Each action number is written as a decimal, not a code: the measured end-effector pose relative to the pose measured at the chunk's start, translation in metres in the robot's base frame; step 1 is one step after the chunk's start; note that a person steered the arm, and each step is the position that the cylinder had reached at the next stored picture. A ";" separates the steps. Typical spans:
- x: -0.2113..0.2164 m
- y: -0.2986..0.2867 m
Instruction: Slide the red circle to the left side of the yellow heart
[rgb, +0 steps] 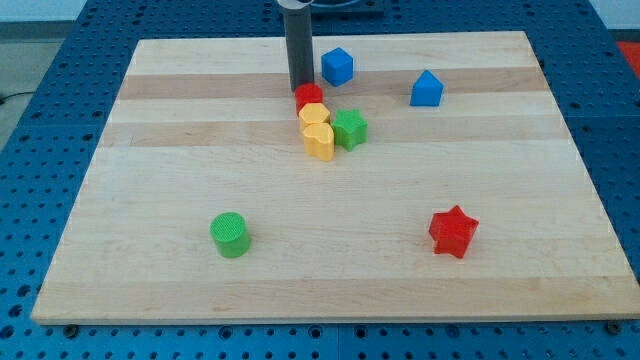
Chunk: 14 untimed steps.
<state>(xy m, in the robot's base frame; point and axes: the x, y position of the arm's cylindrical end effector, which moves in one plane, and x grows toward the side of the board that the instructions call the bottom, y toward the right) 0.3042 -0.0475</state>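
Observation:
The red circle (309, 97) sits near the board's top centre. It touches the upper of two yellow blocks: one yellow block (314, 114) just below it and the yellow heart (319, 141) below that. My tip (299, 89) is at the red circle's upper left edge, touching it or nearly so. A green star-like block (350, 129) sits against the right of the yellow blocks.
A blue cube (337, 66) lies right of the rod. A blue block (426, 89) lies farther right. A green cylinder (231, 235) is at lower left, a red star (452, 231) at lower right. The wooden board (150, 150) ends on all sides.

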 end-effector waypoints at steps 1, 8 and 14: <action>-0.004 0.018; 0.036 -0.095; 0.054 -0.052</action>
<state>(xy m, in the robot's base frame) 0.3584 -0.0999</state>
